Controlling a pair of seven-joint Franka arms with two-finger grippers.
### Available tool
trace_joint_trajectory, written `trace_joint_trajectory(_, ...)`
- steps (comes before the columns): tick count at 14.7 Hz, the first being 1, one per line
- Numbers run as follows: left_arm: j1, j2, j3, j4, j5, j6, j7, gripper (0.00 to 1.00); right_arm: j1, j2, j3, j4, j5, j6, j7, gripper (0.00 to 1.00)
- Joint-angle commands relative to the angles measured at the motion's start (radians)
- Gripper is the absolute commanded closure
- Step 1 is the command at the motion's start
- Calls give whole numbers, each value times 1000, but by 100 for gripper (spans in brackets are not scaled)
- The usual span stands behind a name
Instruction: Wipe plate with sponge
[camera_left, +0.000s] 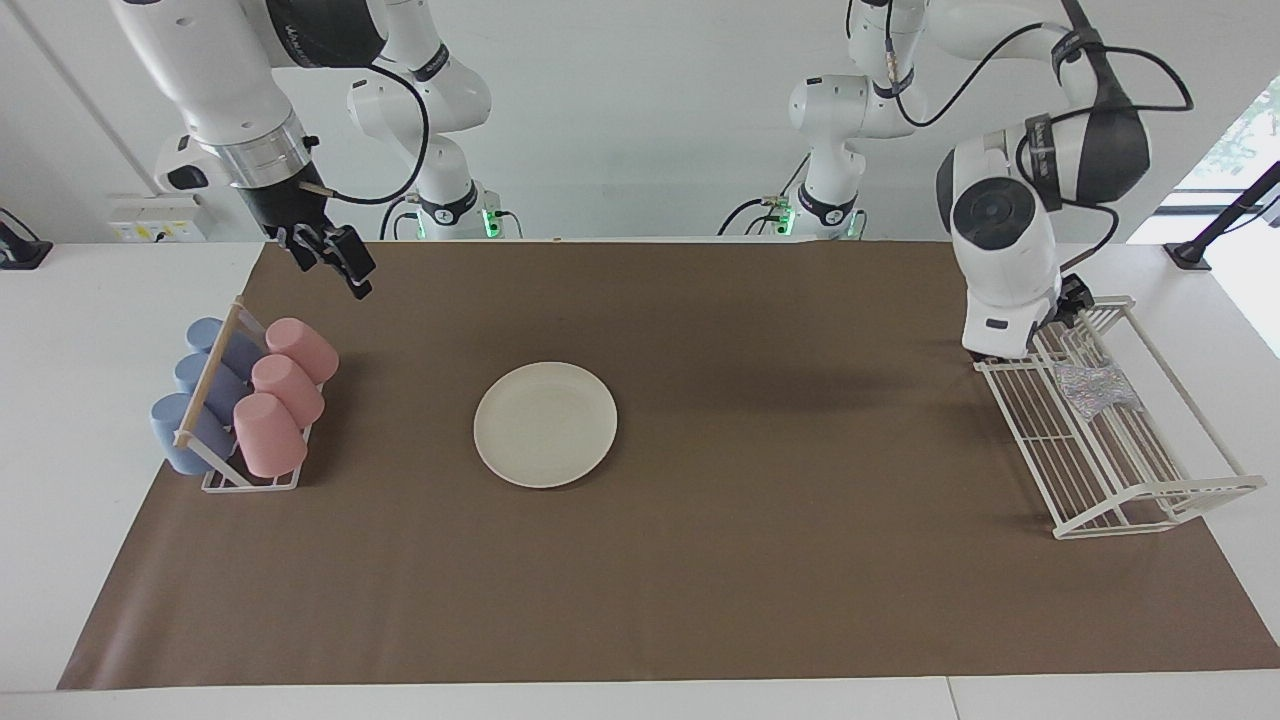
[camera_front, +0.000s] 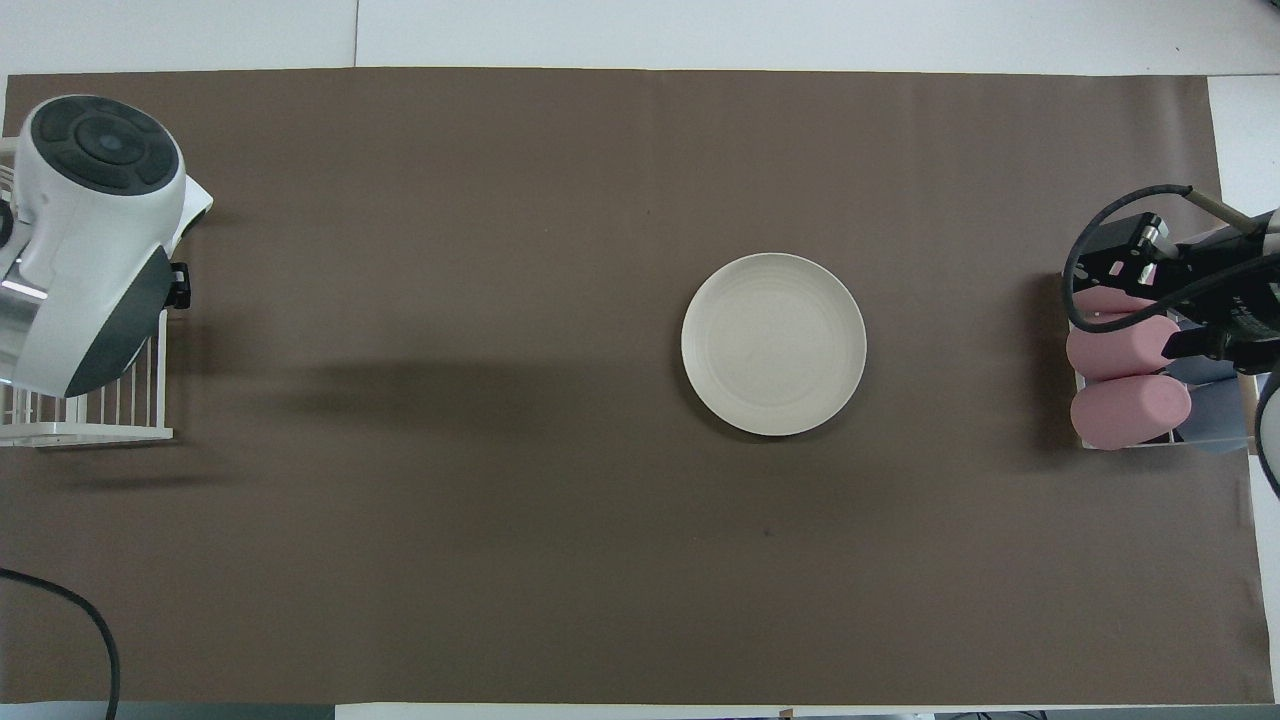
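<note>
The cream-white plate (camera_left: 545, 424) (camera_front: 773, 343) lies flat on the brown mat near the table's middle, with nothing on it. The glittery sponge (camera_left: 1096, 386) rests untouched in the white wire rack (camera_left: 1120, 520) at the left arm's end; in the overhead view the arm hides it. My left gripper (camera_left: 1075, 298) hangs low over the rack's end nearer the robots, mostly hidden by its own wrist, close to the sponge. My right gripper (camera_left: 345, 265) (camera_front: 1130, 262) is open and empty in the air by the cup rack, well away from the plate.
A cup holder (camera_left: 250, 482) with three pink cups (camera_left: 286, 386) and blue cups (camera_left: 200, 400) lying on their sides stands at the right arm's end. The left arm's bulky wrist (camera_front: 90, 230) covers most of the wire rack (camera_front: 100, 432) from above.
</note>
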Motion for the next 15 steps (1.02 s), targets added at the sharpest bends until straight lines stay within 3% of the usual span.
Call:
trace_joint_trajectory(1, -3, 86, 10, 16, 137, 2, -89, 0, 48, -23, 6, -18, 1, -1, 227, 0)
trace_joint_trajectory(3, 0, 129, 10, 39, 246, 5, -91, 0, 116, -23, 6, -17, 1, -1, 429, 0)
trace_joint_trajectory(6, 20, 135, 12, 48, 262, 17, -89, 0, 211, -17, 9, -17, 7, 4, 750, 0)
trace_joint_trajectory(8, 18, 135, 10, 48, 260, 18, -89, 7, 263, 1, 14, -10, 86, 40, 908, 0)
trace_joint_trajectory(11, 18, 135, 10, 48, 260, 26, -92, 29, 320, 58, 14, 55, 108, 60, 1068, 0)
trace_joint_trajectory(15, 17, 135, 10, 46, 259, 35, -98, 76, 400, 254, 14, 306, 136, 50, 1326, 0)
